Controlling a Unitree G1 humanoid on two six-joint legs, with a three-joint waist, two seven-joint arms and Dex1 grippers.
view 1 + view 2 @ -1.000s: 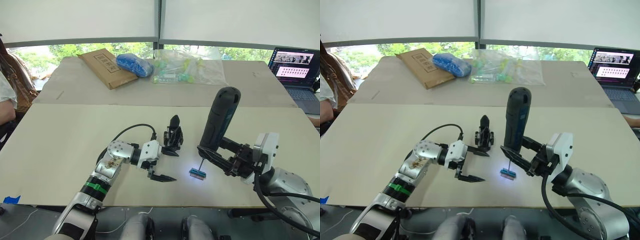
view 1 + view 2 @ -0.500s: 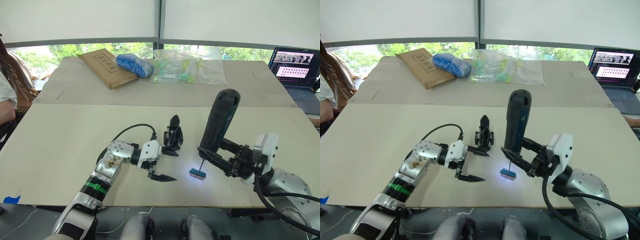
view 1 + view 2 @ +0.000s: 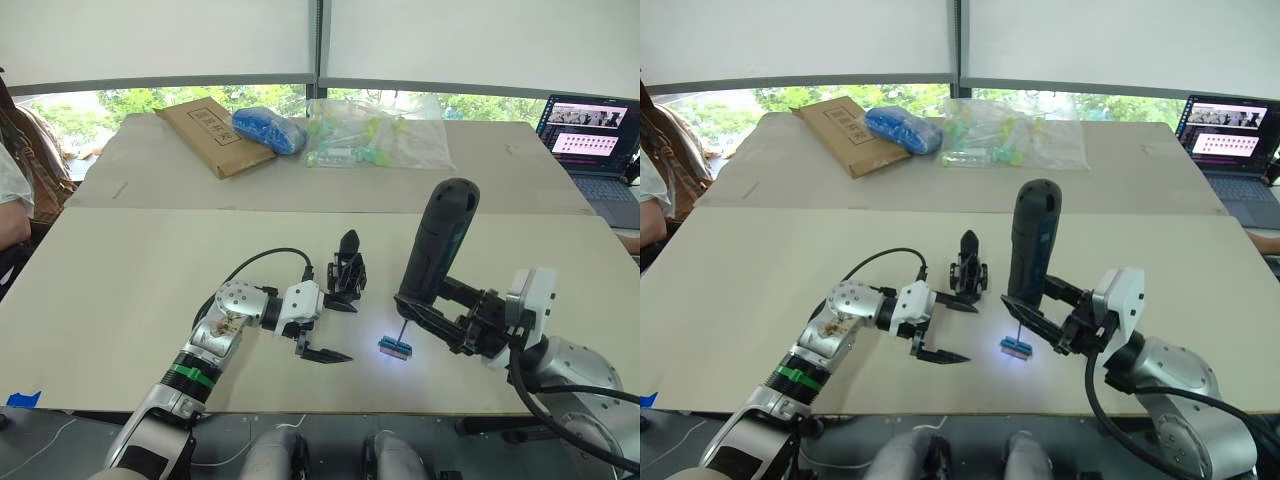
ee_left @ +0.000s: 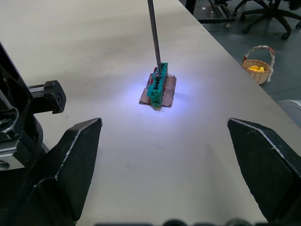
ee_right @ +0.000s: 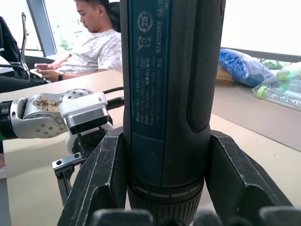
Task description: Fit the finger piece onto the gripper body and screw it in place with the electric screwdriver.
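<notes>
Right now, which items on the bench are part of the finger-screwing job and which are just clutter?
In the job:
electric screwdriver, held upright in the right gripper
gripper body, beside the open left gripper
green block under the bit

Lying about:
cardboard envelope
blue bag
clear plastic bag
laptop

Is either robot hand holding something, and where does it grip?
The right pincer clamps the electric screwdriver near its lower end. The left pincer holds nothing.
</notes>
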